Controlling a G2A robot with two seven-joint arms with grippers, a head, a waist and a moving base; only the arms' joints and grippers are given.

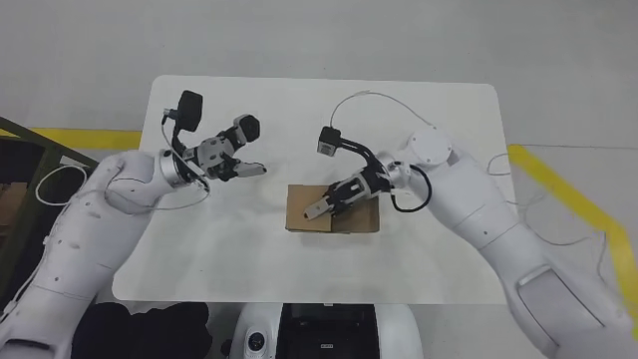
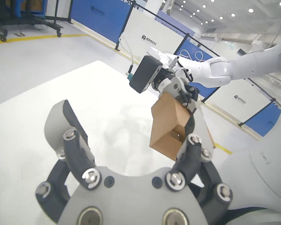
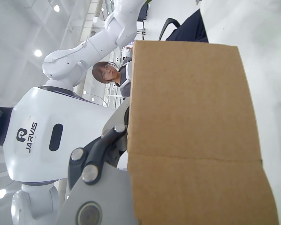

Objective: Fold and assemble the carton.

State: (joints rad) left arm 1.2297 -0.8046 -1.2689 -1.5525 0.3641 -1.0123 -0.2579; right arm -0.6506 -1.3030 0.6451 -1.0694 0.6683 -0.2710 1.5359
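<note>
Right gripper (image 1: 317,208) is clamped on one wall of the carton (image 1: 354,217), with the panel running straight in between its jaws. Left gripper (image 1: 252,150) is spread wide, nothing in it. The carton is well out ahead of those jaws, held up above the table (image 1: 449,249).

A white table (image 1: 399,120) stands near yellow floor tape (image 1: 100,138) and blue panels (image 2: 98,17)

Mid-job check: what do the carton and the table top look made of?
Carton: brown matte cardboard, probably corrugated; a fibrous face and a pressed crease line show. Table: smooth white top with a faint sheen, perhaps laminate or painted board; the pictures leave that open.
</note>
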